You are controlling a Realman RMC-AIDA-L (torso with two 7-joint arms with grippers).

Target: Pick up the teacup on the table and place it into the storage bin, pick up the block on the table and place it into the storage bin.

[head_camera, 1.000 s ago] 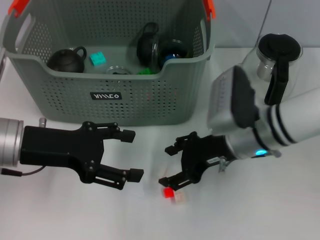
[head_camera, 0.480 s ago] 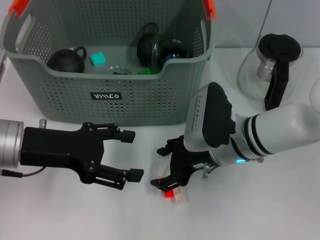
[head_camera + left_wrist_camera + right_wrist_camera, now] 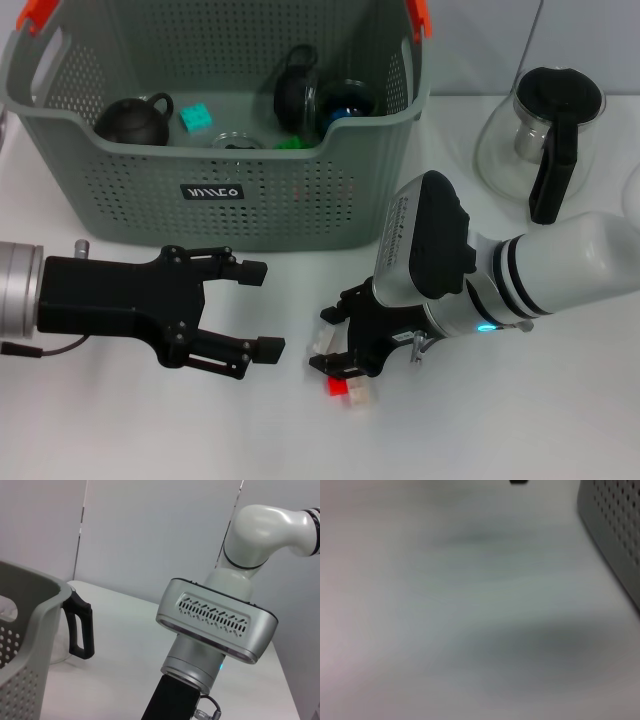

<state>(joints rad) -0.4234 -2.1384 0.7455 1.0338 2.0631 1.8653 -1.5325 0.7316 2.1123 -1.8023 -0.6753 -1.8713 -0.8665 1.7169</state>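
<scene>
Jaws of the right gripper (image 3: 333, 352) stand open, low around a whitish block (image 3: 337, 385), which lies on the table (image 3: 480, 430) between their tips. Off-centre closing could flick it away. The left gripper (image 3: 255, 309) waits open nearby, the storage bin (image 3: 210, 190) beyond both.

Even, bright, diffuse light falls from above on the white table (image 3: 560, 420), throwing only soft, faint shadows under the black right gripper (image 3: 335, 350) and the black left gripper (image 3: 245, 310). Just below the right gripper the small red block (image 3: 337, 385) looks smeared. The right wrist view is wholly out of focus, the grey perforated plastic storage bin (image 3: 615, 540) showing as a soft-edged corner. The left wrist view is crisp.
</scene>
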